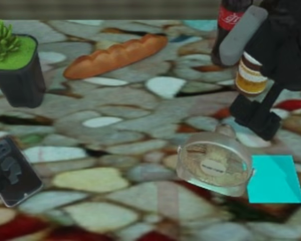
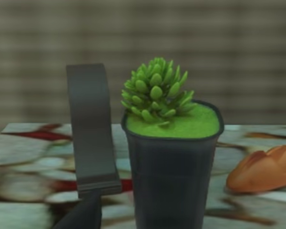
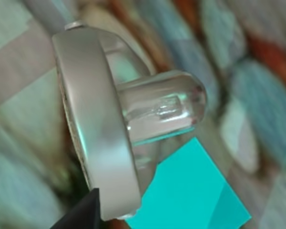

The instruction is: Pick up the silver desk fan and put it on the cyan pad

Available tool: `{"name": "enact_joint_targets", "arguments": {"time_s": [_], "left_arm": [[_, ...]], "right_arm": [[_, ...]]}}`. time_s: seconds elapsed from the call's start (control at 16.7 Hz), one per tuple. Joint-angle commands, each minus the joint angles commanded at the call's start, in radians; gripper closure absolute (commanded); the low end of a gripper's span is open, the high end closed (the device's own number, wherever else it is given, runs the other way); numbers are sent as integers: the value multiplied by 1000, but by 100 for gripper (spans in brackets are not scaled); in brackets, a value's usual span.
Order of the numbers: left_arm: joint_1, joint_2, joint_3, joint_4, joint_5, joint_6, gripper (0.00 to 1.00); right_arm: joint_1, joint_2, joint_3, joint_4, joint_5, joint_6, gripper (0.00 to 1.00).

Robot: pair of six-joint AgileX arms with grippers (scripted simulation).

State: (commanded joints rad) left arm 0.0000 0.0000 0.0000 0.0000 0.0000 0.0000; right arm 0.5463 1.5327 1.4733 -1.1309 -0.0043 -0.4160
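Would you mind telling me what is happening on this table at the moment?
The right arm is working on the silver desk fan, which sits at the table's right side, just left of the cyan pad and overlapping its left edge. The right tool is just behind the fan; whether it is gripping cannot be told. The left arm is idle at the left edge, beside the potted succulent. A baguette, a cola bottle and a brown jar stand farther back.

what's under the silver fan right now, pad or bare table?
Mostly bare table. In the top view the silver desk fan sits left of the cyan pad, its rim meeting or just overlapping the pad's left edge. Actual contact underneath is hidden by the fan.
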Motion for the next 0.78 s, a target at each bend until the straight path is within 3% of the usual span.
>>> {"name": "enact_joint_targets", "arguments": {"time_s": [0.36, 0.78], "left_arm": [[0, 0, 0, 0, 0, 0, 0], [0, 0, 0, 0, 0, 0, 0]], "right_arm": [[117, 331, 266, -280, 5, -93, 0], [124, 360, 290, -309, 6, -101, 0]]}}
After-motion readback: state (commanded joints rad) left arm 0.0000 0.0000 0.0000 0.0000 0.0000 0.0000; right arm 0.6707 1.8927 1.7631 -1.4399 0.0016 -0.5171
